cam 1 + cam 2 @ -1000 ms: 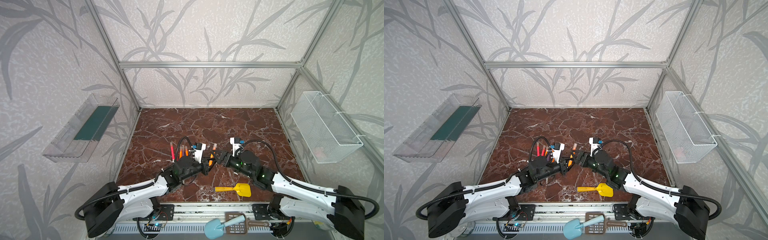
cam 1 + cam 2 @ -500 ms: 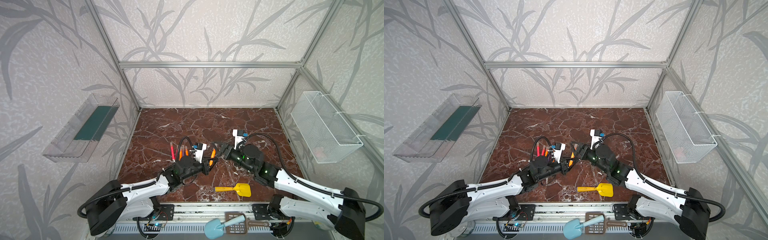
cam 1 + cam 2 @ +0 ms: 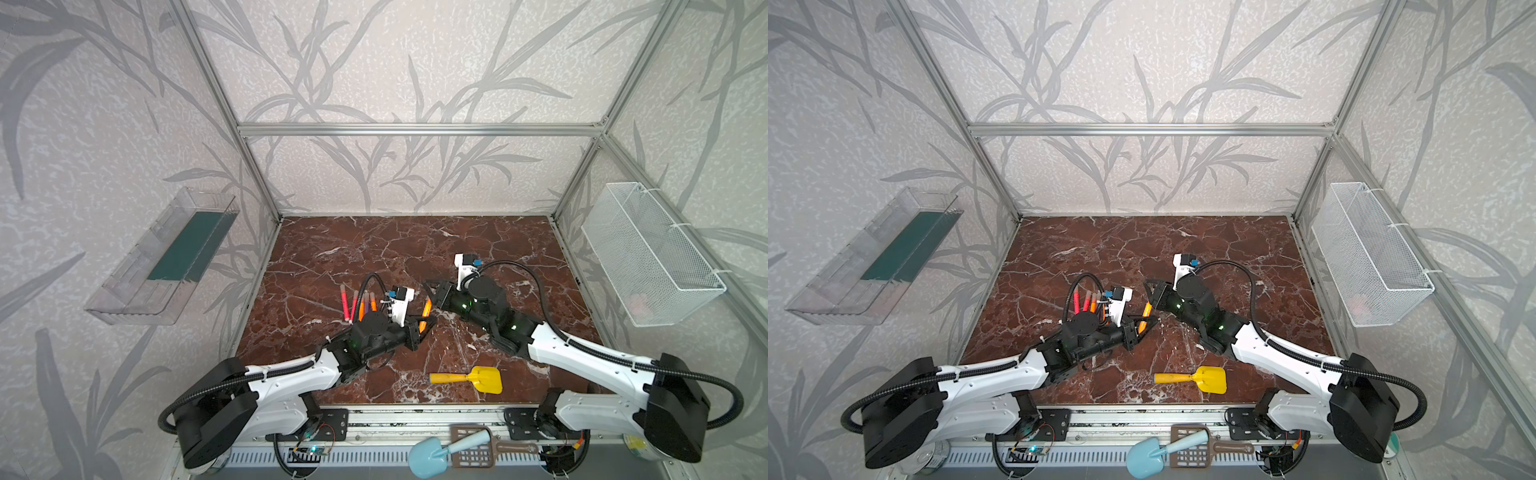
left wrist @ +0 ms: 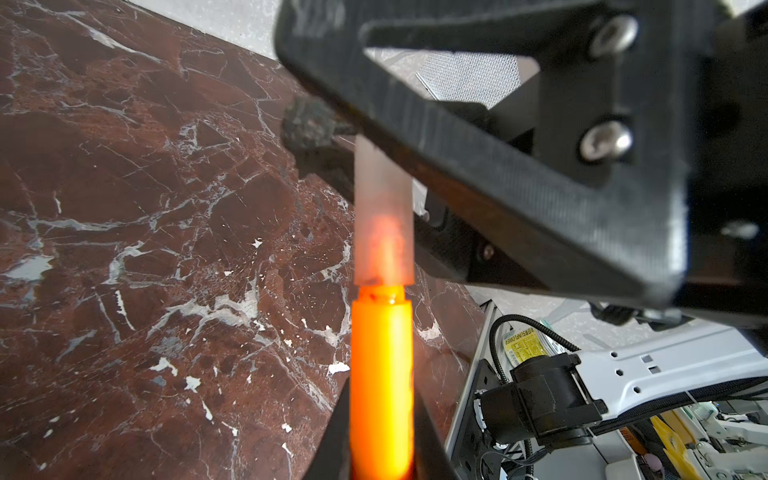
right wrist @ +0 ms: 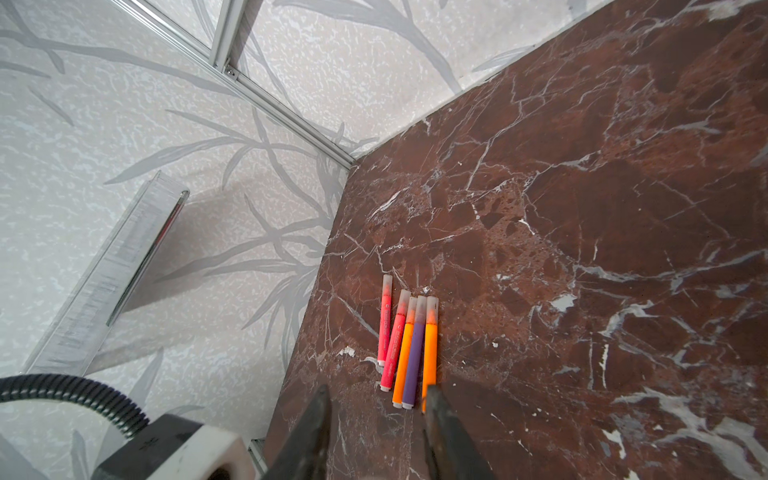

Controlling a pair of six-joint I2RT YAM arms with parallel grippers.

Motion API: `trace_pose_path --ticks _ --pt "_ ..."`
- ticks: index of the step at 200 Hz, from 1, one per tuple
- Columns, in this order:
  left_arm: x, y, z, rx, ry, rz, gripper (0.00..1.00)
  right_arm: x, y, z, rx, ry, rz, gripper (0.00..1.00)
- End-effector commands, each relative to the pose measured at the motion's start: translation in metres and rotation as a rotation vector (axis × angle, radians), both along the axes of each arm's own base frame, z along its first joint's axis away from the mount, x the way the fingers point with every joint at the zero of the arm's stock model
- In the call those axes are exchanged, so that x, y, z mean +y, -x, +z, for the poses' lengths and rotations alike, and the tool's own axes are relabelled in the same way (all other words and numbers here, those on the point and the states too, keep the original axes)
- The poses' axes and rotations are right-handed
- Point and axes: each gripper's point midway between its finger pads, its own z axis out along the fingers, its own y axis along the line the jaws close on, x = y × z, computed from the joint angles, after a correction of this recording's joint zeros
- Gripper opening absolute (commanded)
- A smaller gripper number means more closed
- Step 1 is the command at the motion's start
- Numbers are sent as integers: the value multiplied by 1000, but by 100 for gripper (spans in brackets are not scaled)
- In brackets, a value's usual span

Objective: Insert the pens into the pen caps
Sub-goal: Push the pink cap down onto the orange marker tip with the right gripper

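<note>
My left gripper (image 3: 420,329) (image 3: 1139,328) (image 4: 382,436) is shut on an orange pen (image 3: 424,314) (image 3: 1144,316) (image 4: 381,374), held slanting above the table. A translucent pen cap (image 4: 382,216) sits over its tip. My right gripper (image 3: 432,291) (image 3: 1152,291) (image 5: 376,409) is at the capped end, partly open and closing, with the cap between its fingers. In the left wrist view its black finger frame crosses in front of the cap's far end. Several capped pens (image 3: 358,302) (image 3: 1088,301) (image 5: 409,345), pink-red, orange and purple, lie side by side to the left of the left gripper.
A yellow toy shovel (image 3: 469,379) (image 3: 1196,379) lies near the front edge of the marble table (image 3: 374,257). A wire basket (image 3: 648,257) hangs on the right wall, a clear tray (image 3: 166,262) on the left wall. A blue scoop (image 3: 440,453) rests on the front rail.
My right gripper has moved up and toward the rear, to the orange pen's capped end, and its jaws have narrowed. The left gripper still holds the pen in place.
</note>
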Motion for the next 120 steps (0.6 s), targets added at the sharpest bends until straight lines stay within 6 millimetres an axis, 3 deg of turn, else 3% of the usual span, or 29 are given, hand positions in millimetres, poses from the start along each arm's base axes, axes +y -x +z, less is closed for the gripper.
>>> trace_pose_path --ticks 1,85,120 --pt "-1 -1 4 -26 10 -4 0 6 0 14 -19 -34 25 34" --pt "-1 -4 12 -23 25 -10 0 10 8 -3 6 -35 72 12" --pt "3 -6 29 -10 104 -56 0 10 19 2 -88 -105 133 8"
